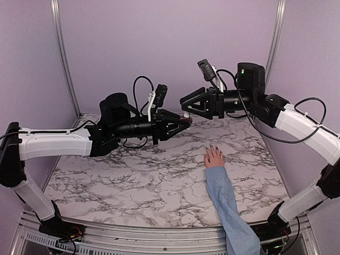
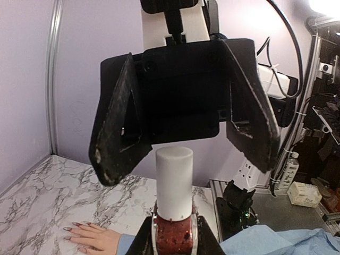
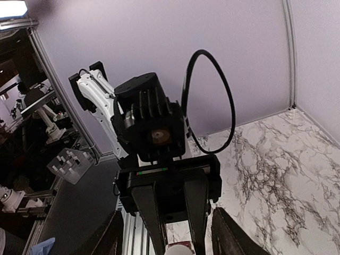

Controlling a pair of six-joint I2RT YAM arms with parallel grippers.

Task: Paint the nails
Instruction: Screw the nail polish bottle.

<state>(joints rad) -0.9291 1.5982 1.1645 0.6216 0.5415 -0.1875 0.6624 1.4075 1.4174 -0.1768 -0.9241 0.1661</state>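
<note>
My left gripper (image 2: 173,240) is shut on a small bottle of red polish (image 2: 173,234) with a tall white cap (image 2: 173,180), held up in the air. My right gripper (image 2: 186,164) faces it, open, its two black fingers (image 2: 114,143) standing on either side of the cap without touching it. In the top view the two grippers meet above the table's back middle, the left gripper (image 1: 180,122) just under the right gripper (image 1: 185,106). A pinkish hand (image 1: 214,157) with a light-blue sleeve (image 1: 226,196) lies flat on the marble table (image 1: 133,175). Its dark nails (image 1: 210,146) point away from me.
Purple walls close the table at the back and sides, with metal posts (image 1: 62,53) in the corners. The sleeved forearm crosses the table's near right part. Black cables (image 1: 141,85) loop above both wrists.
</note>
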